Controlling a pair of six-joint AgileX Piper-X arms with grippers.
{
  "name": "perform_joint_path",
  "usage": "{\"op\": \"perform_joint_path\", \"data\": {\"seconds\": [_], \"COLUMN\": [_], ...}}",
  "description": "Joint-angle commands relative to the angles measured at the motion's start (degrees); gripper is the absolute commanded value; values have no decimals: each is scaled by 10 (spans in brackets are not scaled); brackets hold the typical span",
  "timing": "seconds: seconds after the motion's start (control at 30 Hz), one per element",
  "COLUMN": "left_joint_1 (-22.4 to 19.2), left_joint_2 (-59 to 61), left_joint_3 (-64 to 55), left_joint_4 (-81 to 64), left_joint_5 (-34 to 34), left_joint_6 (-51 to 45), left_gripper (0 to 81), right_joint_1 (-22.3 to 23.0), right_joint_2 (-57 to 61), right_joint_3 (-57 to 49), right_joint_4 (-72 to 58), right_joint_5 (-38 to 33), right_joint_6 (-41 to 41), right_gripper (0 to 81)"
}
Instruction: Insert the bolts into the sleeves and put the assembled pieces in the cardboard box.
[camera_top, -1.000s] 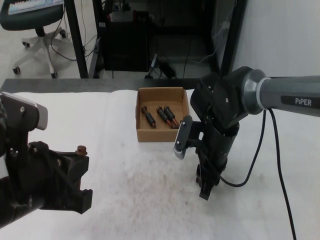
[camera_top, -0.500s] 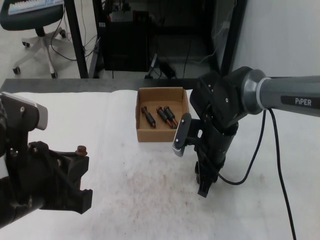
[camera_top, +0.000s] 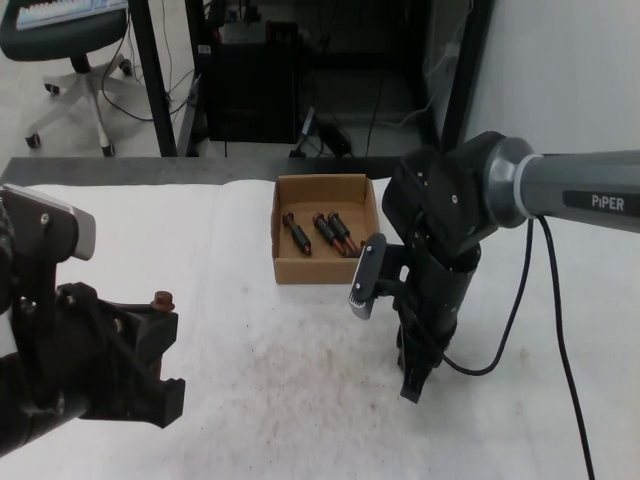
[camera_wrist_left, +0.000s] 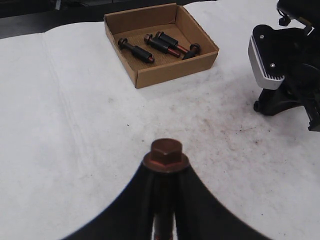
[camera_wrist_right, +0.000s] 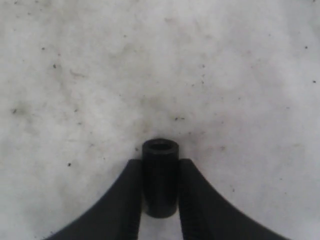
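The table (camera_top: 130, 225) is covered by a white sheet, creased along a fold (camera_wrist_left: 55, 80) that runs from its far edge toward the near side. The sheet carries a patch of brownish stains (camera_top: 290, 355) and scattered dark specks (camera_wrist_right: 69, 164). Beyond the table's far edge a swivel chair (camera_top: 70, 60) on a white star base stands on the pale floor (camera_top: 20, 100). Beside it rise black frame posts (camera_top: 150, 80), with what may be a dark cabinet (camera_top: 250, 90) and loose cables (camera_top: 322, 130) behind.
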Motion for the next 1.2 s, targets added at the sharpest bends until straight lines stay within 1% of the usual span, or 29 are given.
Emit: {"op": "perform_joint_path", "data": {"seconds": [0.0, 0.13, 0.23, 0.3, 0.4, 0.47, 0.6, 0.73, 0.8, 0.93, 1.07, 1.17], "left_joint_1": [1, 1, 1, 1, 1, 1, 1, 1, 1, 1, 0, -1], "left_joint_2": [-6, -15, -29, -36, -38, -29, 17, 107, 161, 262, 343, 382], "left_joint_3": [-2, -2, -2, -2, -2, -2, -2, -2, -2, -2, -3, -3], "left_joint_4": [-7, -34, -87, -140, -230, -299, -449, -594, -665, -810, -937, -981], "left_joint_5": [1, 3, 41, 62, 66, 81, 170, 256, 287, 341, 388, 417], "left_joint_6": [0, -1, -9, -29, -64, -84, -137, -202, -240, -316, -380, -400], "left_gripper": [3, 3, 3, 3, 3, 3, 3, 3, 3, 3, 3, 3], "right_joint_1": [0, -4, -15, -30, -59, -80, -103, -108, -108, -96, -84, -66], "right_joint_2": [-6, -31, -65, -89, -126, -145, -190, -239, -262, -307, -332, -334], "right_joint_3": [-2, -2, -2, -1, -1, 3, 38, 112, 151, 229, 299, 338], "right_joint_4": [-18, -61, -109, -144, -186, -200, -233, -274, -304, -408, -551, -685], "right_joint_5": [-71, -128, -192, -260, -378, -452, -579, -668, -679, -676, -640, -603], "right_joint_6": [56, 89, 127, 170, 238, 258, 266, 266, 266, 283, 353, 413], "right_gripper": [9, 9, 9, 9, 9, 9, 9, 9, 9, 9, 9, 9]}}
